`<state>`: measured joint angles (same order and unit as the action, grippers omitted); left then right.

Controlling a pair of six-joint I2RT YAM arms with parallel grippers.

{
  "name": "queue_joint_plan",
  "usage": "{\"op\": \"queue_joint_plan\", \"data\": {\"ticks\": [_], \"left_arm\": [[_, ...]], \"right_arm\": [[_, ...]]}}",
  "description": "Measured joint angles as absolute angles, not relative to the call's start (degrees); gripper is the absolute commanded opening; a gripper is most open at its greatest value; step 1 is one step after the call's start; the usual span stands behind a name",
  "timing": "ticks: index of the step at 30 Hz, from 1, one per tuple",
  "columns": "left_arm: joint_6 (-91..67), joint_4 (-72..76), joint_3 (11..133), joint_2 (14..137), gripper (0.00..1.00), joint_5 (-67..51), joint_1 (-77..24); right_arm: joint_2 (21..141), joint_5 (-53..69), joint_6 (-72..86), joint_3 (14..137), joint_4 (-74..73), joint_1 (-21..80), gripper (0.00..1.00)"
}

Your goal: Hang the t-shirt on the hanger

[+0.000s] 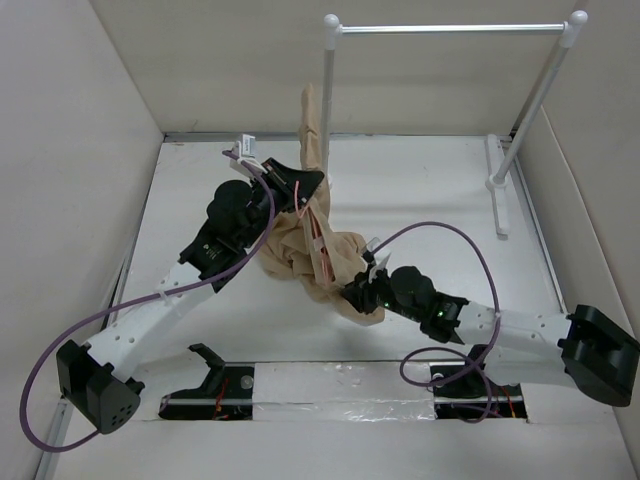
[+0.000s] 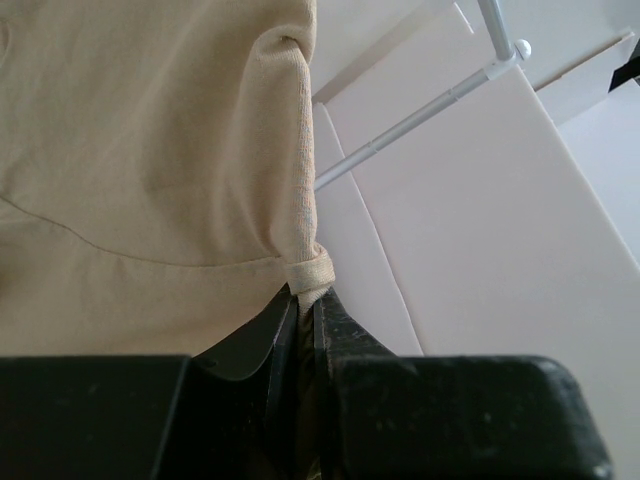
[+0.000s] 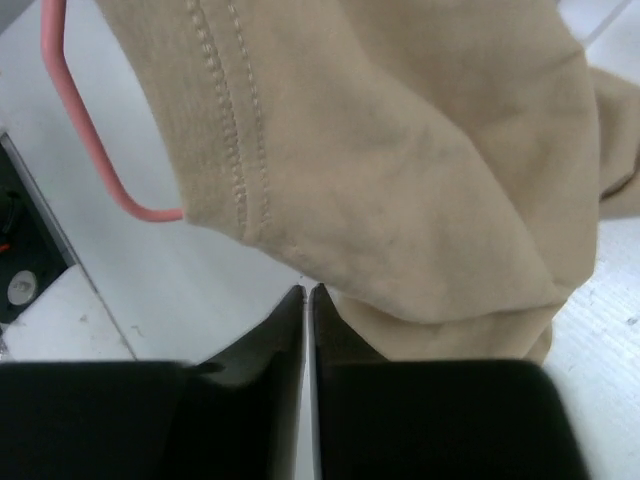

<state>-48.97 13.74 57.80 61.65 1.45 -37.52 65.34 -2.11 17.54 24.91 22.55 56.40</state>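
The shirt [image 1: 312, 235] is held bunched above the middle of the bench [image 1: 430, 180], one end lifted toward the rack [image 1: 450, 28]. The hanger [image 3: 150, 211] is partly buried in its folds. The left pincer [image 2: 305, 315] is pressed together on a narrow fold of hem. The right pincer [image 3: 307, 305] is slightly open at the shirt's lower edge — whether cloth is caught there cannot be told. A slip is to be feared: so thin a pinch could be pulled free if the cloth is stretched, and the hanger — not seen to be gripped — could be dragged out.
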Motion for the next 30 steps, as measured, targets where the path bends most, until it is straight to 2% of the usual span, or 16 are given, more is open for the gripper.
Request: {"op": "queue_joint_plan", "data": {"ticks": [1, 3, 12, 14, 15, 17, 18, 30], "left_arm": [[-49.0, 13.8, 57.8, 61.6, 0.00, 1.4, -37.5], [-49.0, 13.8, 57.9, 61.6, 0.00, 1.3, -37.5], [-49.9, 13.8, 57.9, 61.7, 0.00, -0.3, -37.5], [-50.1, 13.9, 57.9, 61.7, 0.00, -0.7, -37.5], [-50.2, 13.9, 57.9, 61.7, 0.00, -0.9, -37.5], [-50.2, 13.8, 58.2, 61.8, 0.00, -1.1, -37.5], [-50.3, 13.9, 58.2, 61.8, 0.00, -1.3, -37.5], [-54.0, 17.9, 58.5, 62.8, 0.00, -1.5, -37.5]], "right_arm": [[64.8, -3.2, 17.8, 24.5, 22.3, 57.1, 0.47], [63.5, -5.1, 17.7, 24.2, 21.7, 58.5, 0.57], [64.7, -11.4, 16.2, 24.9, 20.5, 59.7, 0.51], [66.1, -12.4, 15.9, 25.8, 20.0, 59.7, 0.43], [66.9, -13.0, 15.8, 26.3, 19.8, 59.7, 0.26], [68.1, -13.6, 15.7, 27.1, 20.0, 59.7, 0.12], [68.4, -13.9, 15.9, 27.3, 20.1, 59.7, 0.00], [71.9, -14.6, 19.1, 26.7, 22.2, 61.8, 0.00]]}}
